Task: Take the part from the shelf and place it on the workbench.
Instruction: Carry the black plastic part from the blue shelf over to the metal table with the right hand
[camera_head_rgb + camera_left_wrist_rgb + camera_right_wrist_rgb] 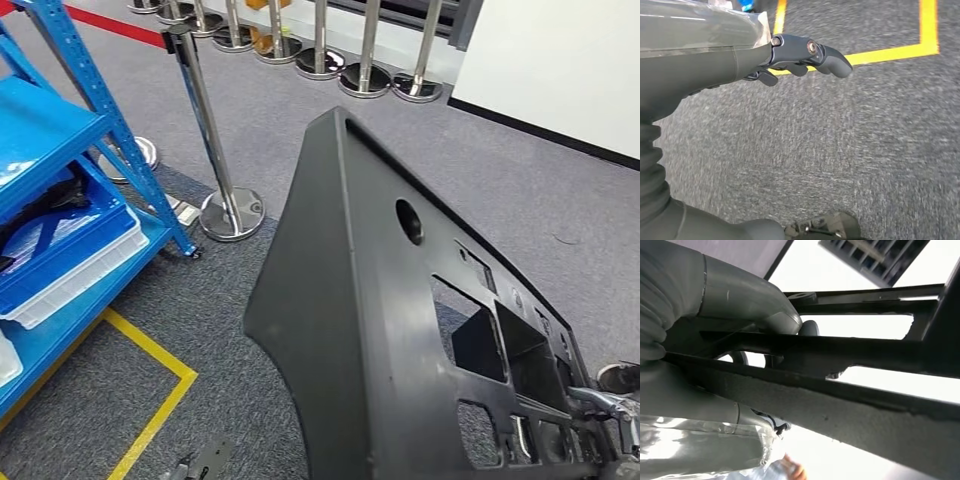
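The part [362, 320] is a large black plastic panel with a round hole and several rectangular cut-outs. It stands tilted in front of me, above the grey carpet. My right hand [615, 410] grips it at its lower right end. In the right wrist view the thumb of that hand [764, 310] lies over a thin black bar of the part [866, 355], with dark fingers curled behind the bar. My left hand [806, 57] hangs over the carpet with its fingers stretched out and nothing in it.
The blue shelf [68, 200] stands at the left with white trays on its lower levels. A chrome barrier post [219, 170] stands next to it, and more posts line the back. Yellow floor tape [151, 400] marks a box beside the shelf. A white wall [558, 60] is at the far right.
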